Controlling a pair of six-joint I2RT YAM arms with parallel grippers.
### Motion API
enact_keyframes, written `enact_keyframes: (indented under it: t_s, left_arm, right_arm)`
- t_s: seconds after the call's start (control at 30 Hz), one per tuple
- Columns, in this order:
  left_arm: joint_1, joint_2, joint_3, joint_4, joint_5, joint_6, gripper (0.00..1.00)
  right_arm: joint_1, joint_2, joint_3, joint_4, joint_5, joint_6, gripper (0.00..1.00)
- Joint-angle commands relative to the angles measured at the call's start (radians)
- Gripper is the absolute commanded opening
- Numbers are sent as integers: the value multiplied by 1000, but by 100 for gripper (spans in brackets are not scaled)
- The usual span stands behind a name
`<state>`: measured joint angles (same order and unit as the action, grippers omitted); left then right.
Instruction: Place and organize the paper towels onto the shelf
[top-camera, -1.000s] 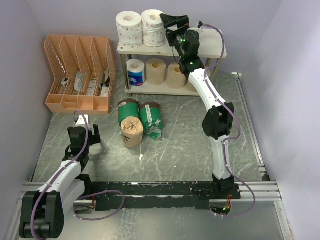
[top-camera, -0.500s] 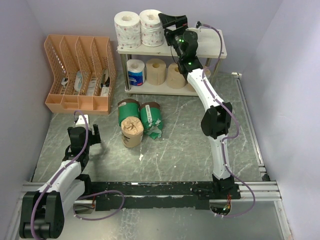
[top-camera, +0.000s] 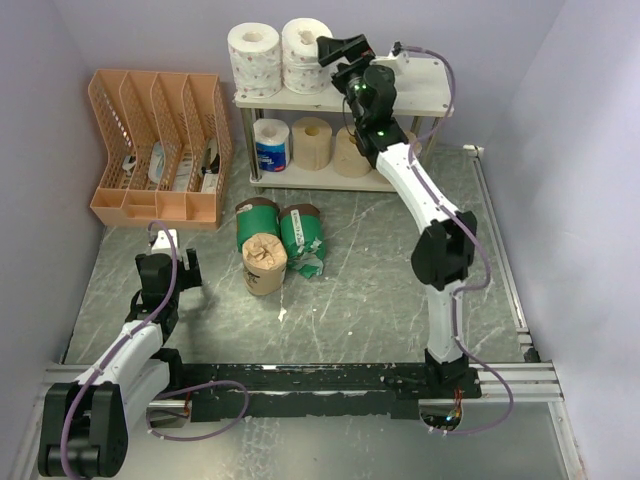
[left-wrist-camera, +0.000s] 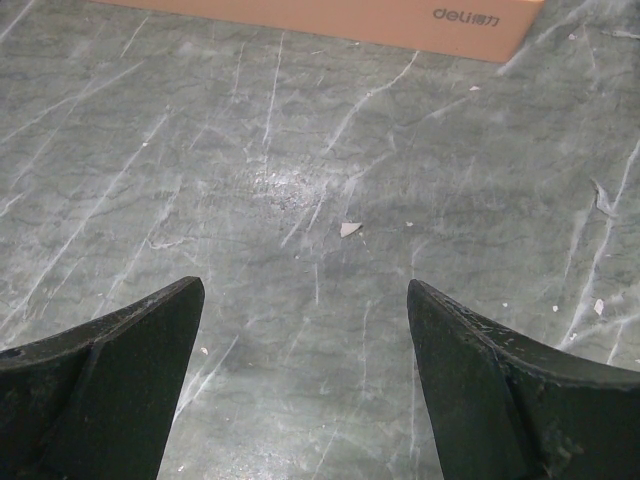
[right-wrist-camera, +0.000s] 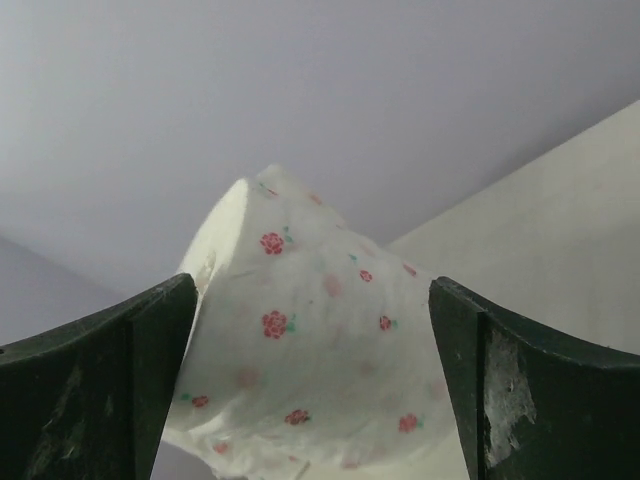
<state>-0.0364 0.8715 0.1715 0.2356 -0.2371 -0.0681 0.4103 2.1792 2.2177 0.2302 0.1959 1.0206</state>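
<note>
The shelf (top-camera: 420, 88) stands at the back. Two white patterned rolls (top-camera: 252, 55) (top-camera: 303, 52) stand on its top board. A blue-and-white roll (top-camera: 271, 146) and three tan rolls (top-camera: 312, 142) (top-camera: 350, 152) stand on the lower board. Two green wrapped rolls (top-camera: 259, 218) (top-camera: 300, 230) and a brown-paper roll (top-camera: 265, 262) lie on the table. My right gripper (top-camera: 334, 50) is open at the top board, right beside the right patterned roll (right-wrist-camera: 310, 350), which sits between its fingertips. My left gripper (top-camera: 166, 246) (left-wrist-camera: 305, 295) is open and empty, low over the table.
An orange slotted file organizer (top-camera: 155, 145) stands at the back left, and its base shows in the left wrist view (left-wrist-camera: 330, 18). A torn scrap of green wrapper (top-camera: 310, 266) lies by the rolls on the table. A rail (top-camera: 500, 260) runs along the table's right side.
The two patterned rolls on the top board have shifted slightly left. My right gripper has edged left with them and its elbow has swung right. The left arm has not moved.
</note>
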Motion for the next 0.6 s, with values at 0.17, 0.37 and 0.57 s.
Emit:
enact_keyframes:
  t_s: [0.17, 0.37, 0.57]
  left_arm:
    - [-2, -11, 5, 32, -2, -6, 94]
    - [-3, -14, 3, 32, -2, -6, 94]
    - [-16, -19, 0, 35, -14, -1, 94]
  right_arm:
    - [-12, -485, -396, 248, 265, -660, 100]
    - [-22, -776, -657, 173, 86, -807, 100]
    - [-19, -977, -954, -117, -293, -923, 100]
